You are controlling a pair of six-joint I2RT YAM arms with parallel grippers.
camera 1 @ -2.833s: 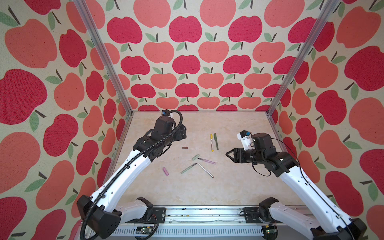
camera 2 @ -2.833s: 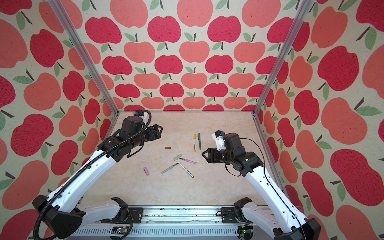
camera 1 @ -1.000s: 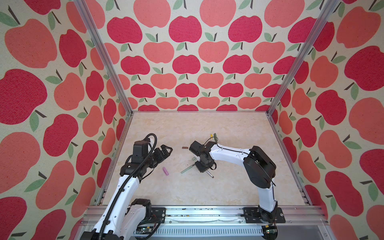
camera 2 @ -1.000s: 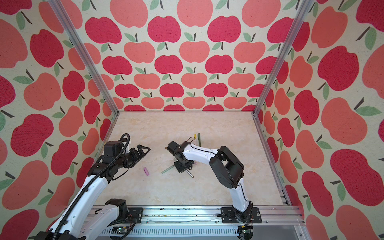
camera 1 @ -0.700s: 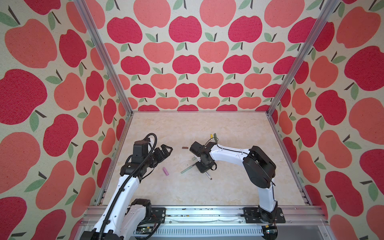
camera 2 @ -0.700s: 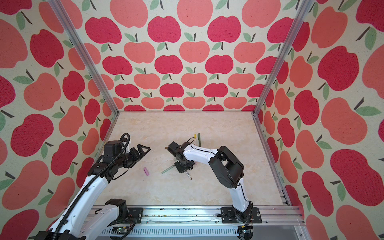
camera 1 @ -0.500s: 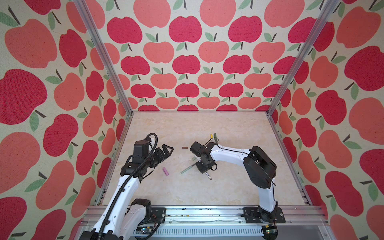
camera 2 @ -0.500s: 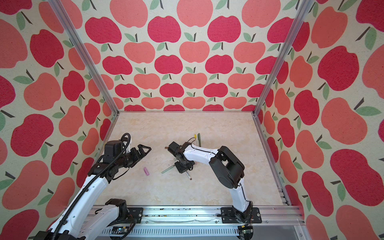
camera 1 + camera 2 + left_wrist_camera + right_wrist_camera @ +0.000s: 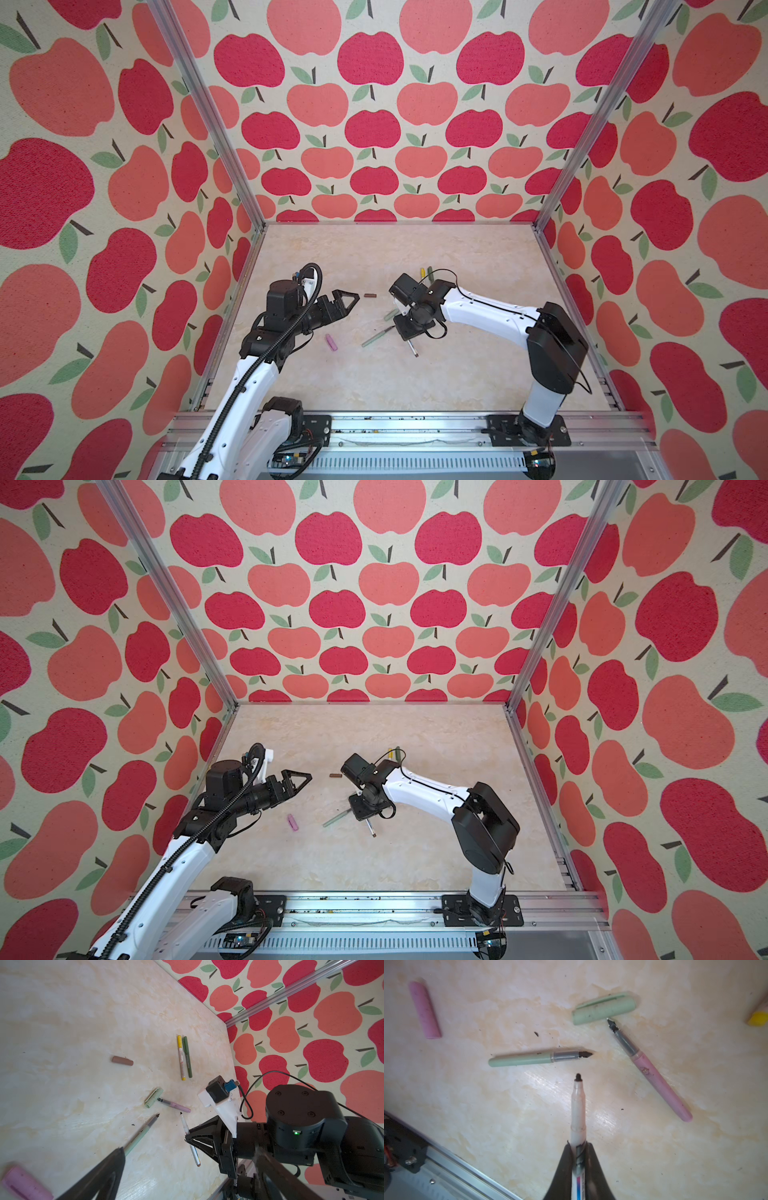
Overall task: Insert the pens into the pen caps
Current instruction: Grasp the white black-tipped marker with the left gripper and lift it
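**Enclosure.** I see three walls (image 9: 374, 124) covered in a cream, fabric-look print of red and coral apples with green leaves. Bare aluminium posts (image 9: 203, 108) join them at the back corners. A grooved aluminium rail (image 9: 415, 432) runs along the open front and carries both arm bases.

**Surface.** The desk (image 9: 374, 249) is a cream sheet with pale tan marbling. It is glossy, with a bright glare patch just ahead of the right pincer (image 9: 578, 1146). Dark specks (image 9: 536, 1033) and smudges are scattered around the pens.

**Right pincer.** The jaws are closed tight on the barrel of a white pen (image 9: 578, 1105), whose black tip points forward out of the pincer. I cannot tell whether the pen is clear of the desk.
- Just ahead of that tip a pale green pen (image 9: 525, 1059) lies crosswise, uncapped.
- Beyond it lies the pale green cap (image 9: 604, 1008). The nib of an uncapped pink pen (image 9: 660, 1088) is touching it or nearly so.
- Farther beyond this pincer, toward the back wall, a yellow-capped pen (image 9: 180, 1057) and a dark green pen (image 9: 187, 1056) lie side by side. The dark green pen also looks capped.

**Left pincer** (image 9: 353, 300). The jaws are spread fully and hold nothing, and the pincer is raised over the desk.
- A brown cap (image 9: 370, 296) lies beyond its tips.
- The pink cap (image 9: 331, 342) lies near it on the rail side, well apart from the pens.
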